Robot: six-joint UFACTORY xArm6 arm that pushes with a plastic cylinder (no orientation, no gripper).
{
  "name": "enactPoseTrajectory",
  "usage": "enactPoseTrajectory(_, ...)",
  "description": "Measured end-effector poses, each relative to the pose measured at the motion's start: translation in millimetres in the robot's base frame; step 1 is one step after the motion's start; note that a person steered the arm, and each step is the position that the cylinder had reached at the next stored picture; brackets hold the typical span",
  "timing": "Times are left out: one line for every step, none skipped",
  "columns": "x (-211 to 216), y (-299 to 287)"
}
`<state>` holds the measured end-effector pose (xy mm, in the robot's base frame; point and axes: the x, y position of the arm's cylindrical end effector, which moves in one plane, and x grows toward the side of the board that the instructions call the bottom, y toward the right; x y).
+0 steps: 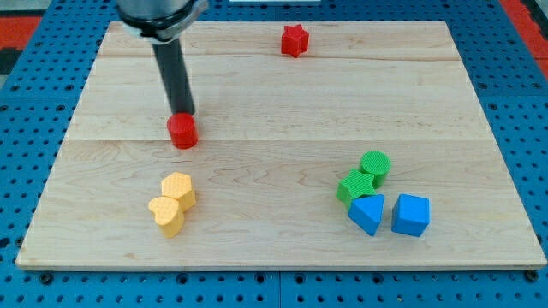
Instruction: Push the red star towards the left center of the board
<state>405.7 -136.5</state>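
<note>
The red star sits near the view's top edge of the wooden board, a little right of centre. My tip is at the board's left centre, touching the top side of a red round block. The rod rises from there toward the view's top left. The tip is far to the left of and below the red star.
Two yellow blocks lie together at the lower left. At the lower right are a green round block, a green star-like block, a blue triangular block and a blue cube.
</note>
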Motion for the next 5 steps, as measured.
enactPoseTrajectory(73.2, 4.9)
enactPoseTrajectory(93.0, 14.0)
enactPoseTrajectory(30.4, 24.8)
enactPoseTrajectory(-67.2, 100.8)
enactPoseTrajectory(-126.0, 224.7)
